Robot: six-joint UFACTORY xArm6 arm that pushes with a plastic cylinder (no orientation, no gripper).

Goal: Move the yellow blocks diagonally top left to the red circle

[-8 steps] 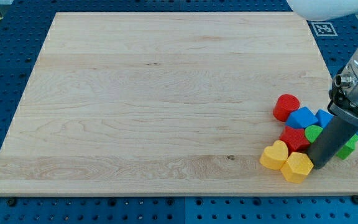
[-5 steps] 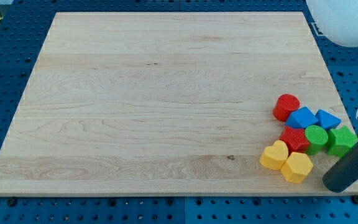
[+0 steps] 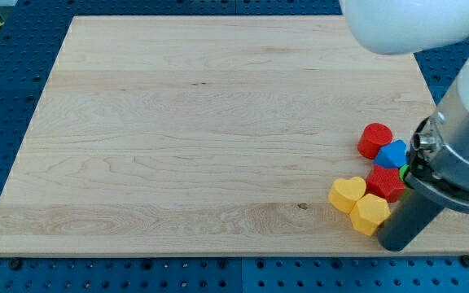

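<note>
Camera view shows the wooden board [image 3: 218,130] lying on a blue perforated table [image 3: 6,65], and all the blocks are gathered near the right edge of the board, at the near side. My tip [image 3: 396,244] stands on the board just right of the yellow hexagonal block [image 3: 369,215]; it looks to be touching that block, but I cannot tell this for sure. The rod has no fingers, so nothing opens or closes; it only presses from the side. The yellow heart block [image 3: 348,194] lies just left and a little far of the hexagonal one, and the two touch each other. A second red block [image 3: 386,183], shaped like a star, sits just right of the heart and touches the hexagonal block at its far side. The red circle [image 3: 375,140] is farther, apart from both yellow blocks. A blue block [image 3: 393,154] lies just right of the red circle, partly covered by the arm [image 3: 454,155]. A small green piece [image 3: 402,172] shows at the edge of the arm.
</note>
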